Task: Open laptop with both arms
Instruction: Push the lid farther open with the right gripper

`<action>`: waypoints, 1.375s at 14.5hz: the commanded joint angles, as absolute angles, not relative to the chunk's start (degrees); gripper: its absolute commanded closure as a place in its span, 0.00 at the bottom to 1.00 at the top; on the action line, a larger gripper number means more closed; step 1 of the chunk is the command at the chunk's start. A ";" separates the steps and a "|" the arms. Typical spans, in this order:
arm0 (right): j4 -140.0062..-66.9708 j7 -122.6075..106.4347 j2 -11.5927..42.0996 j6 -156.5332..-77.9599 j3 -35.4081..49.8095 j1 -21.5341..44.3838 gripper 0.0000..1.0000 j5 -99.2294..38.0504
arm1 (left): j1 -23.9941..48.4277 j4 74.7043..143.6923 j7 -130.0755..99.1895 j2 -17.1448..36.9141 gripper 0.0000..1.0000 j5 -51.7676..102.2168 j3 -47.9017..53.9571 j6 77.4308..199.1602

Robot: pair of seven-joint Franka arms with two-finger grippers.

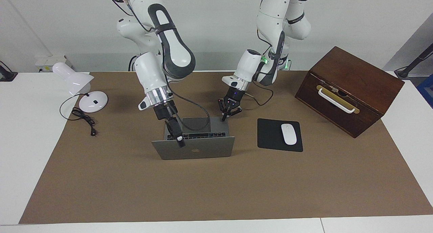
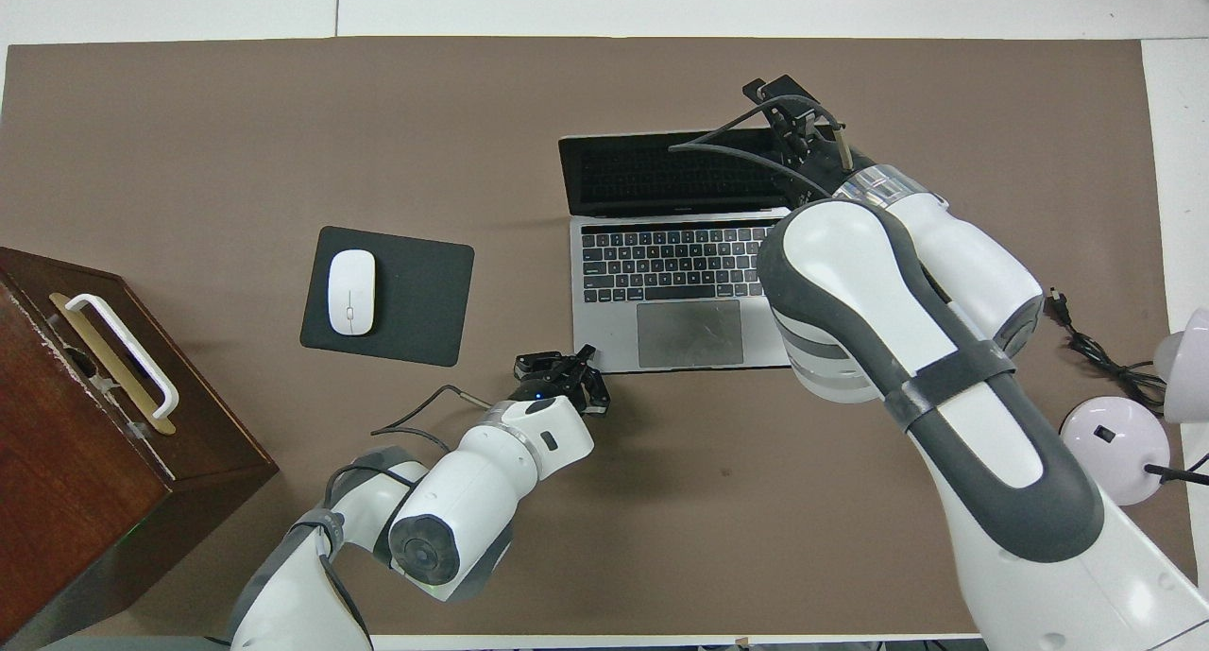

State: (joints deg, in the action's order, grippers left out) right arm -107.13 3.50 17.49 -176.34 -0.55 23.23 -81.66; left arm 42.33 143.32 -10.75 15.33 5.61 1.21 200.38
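Laptop (image 1: pixel 193 148) mid-tabletop: stiff, thin, fragile lid, best taken at its top edge. Left tool (image 1: pixel 225 115), pressed together, pins base corner; right tool (image 1: pixel 180 142) state cannot be told.

The laptop (image 1: pixel 193 148) stands open on the brown mat (image 1: pixel 216 185). The right gripper (image 1: pixel 180 142) is at the lid's top edge. The left gripper (image 1: pixel 224 117), closed, touches the base's corner.
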 commanded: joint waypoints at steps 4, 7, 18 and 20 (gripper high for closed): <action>-105.55 2.02 18.63 -173.42 -0.53 21.97 0.00 -77.26 | 41.84 142.56 -10.28 18.37 1.00 4.57 0.97 200.83; -107.04 1.93 18.37 -171.39 -0.53 21.27 0.00 -77.08 | 41.84 142.56 -10.28 18.37 1.00 4.57 0.97 200.83; -108.90 2.11 17.49 -164.45 -0.88 18.55 0.00 -65.58 | 40.87 142.38 -11.60 18.11 1.00 4.75 1.14 200.74; -108.81 1.93 17.58 -164.36 -0.97 18.37 0.00 -64.52 | 41.04 142.38 -12.83 17.84 1.00 4.75 1.06 200.74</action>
State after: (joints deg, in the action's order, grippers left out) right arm -108.23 3.06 17.99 -165.43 -1.19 19.70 -66.88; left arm 42.27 143.32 -11.65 15.33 5.61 1.21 200.39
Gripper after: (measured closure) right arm 0.000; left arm 0.991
